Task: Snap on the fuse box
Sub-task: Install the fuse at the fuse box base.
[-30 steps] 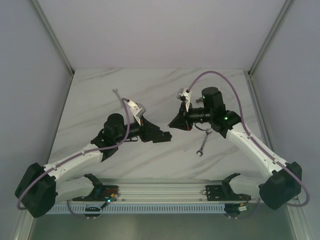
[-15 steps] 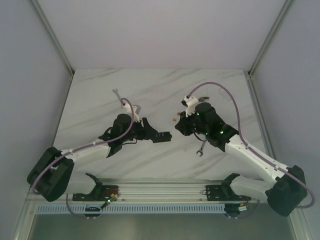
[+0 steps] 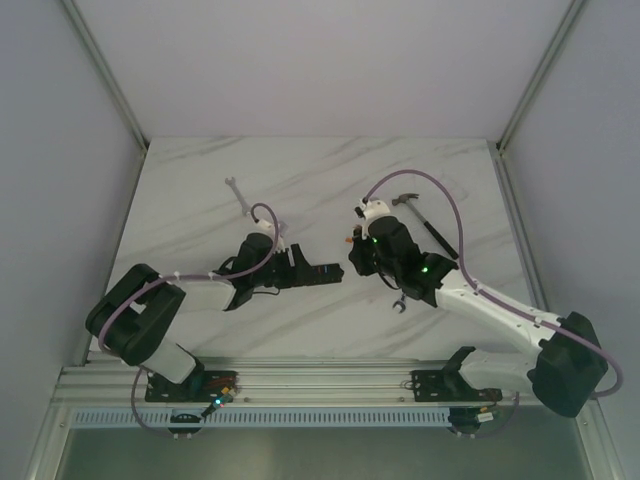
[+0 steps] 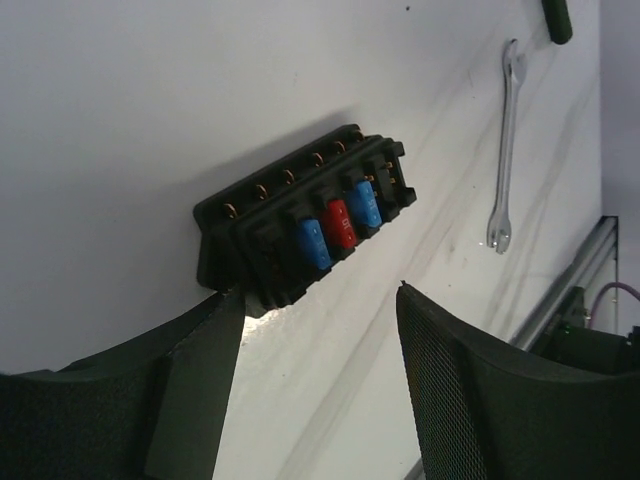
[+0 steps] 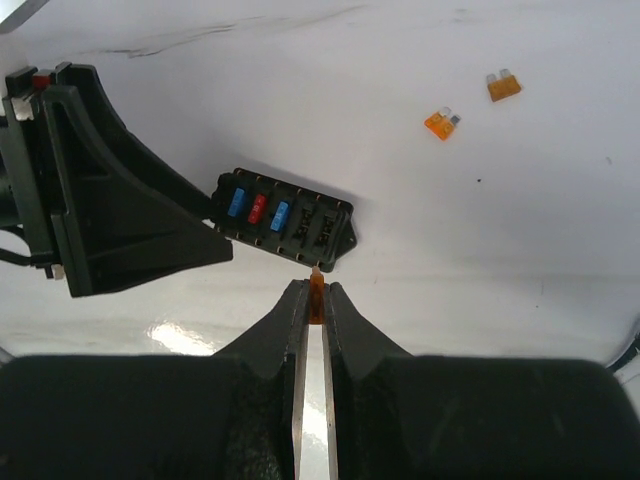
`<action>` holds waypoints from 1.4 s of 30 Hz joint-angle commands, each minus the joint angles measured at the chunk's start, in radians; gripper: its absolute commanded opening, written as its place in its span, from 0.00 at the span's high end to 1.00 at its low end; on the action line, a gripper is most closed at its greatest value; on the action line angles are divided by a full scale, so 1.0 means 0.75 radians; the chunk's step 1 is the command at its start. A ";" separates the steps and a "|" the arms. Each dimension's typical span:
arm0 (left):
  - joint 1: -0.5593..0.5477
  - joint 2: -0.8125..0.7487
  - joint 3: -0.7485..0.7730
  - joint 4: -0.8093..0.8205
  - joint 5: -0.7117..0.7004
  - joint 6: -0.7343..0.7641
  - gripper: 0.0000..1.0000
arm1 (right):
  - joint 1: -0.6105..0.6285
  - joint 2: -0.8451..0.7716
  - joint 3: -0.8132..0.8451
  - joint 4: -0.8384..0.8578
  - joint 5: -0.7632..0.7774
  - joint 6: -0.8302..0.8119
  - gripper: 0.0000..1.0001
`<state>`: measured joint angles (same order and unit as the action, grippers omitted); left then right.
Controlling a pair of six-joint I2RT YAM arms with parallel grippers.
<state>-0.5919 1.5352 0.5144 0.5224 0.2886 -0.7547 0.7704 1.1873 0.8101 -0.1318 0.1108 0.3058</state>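
We saw the fuse box [image 4: 305, 225], a ribbed black block with two blue fuses and one red, lying flat on the glossy marbled table [image 5: 500, 220] with open surface beyond, left gripper [image 4: 318, 300] spread wide at its end, right gripper [image 5: 311, 300] pinched on a thin orange fuse [image 5: 317, 283] just beside its edge.

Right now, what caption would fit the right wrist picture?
Right gripper pinches an orange fuse close to the black fuse box.

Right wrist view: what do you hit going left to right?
left gripper → fuse box → loose orange fuse → second loose orange fuse. The pinched fuse in the right gripper overlaps the box, so it's left out.
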 commanded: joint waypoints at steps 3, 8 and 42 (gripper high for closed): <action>-0.064 0.034 -0.061 0.206 0.082 -0.121 0.29 | 0.050 0.028 0.033 0.000 0.141 0.048 1.00; -0.156 0.084 -0.064 0.310 0.048 -0.177 0.28 | 0.086 0.088 0.074 -0.046 0.166 0.042 1.00; 0.069 -0.057 -0.249 0.298 0.117 -0.289 0.54 | 0.302 0.526 0.309 -0.102 0.190 -0.243 1.00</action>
<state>-0.5461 1.4677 0.3191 0.6933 0.3466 -0.9131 0.9791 1.5455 1.0111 -0.2131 0.2451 0.1810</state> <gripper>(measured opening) 0.464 0.141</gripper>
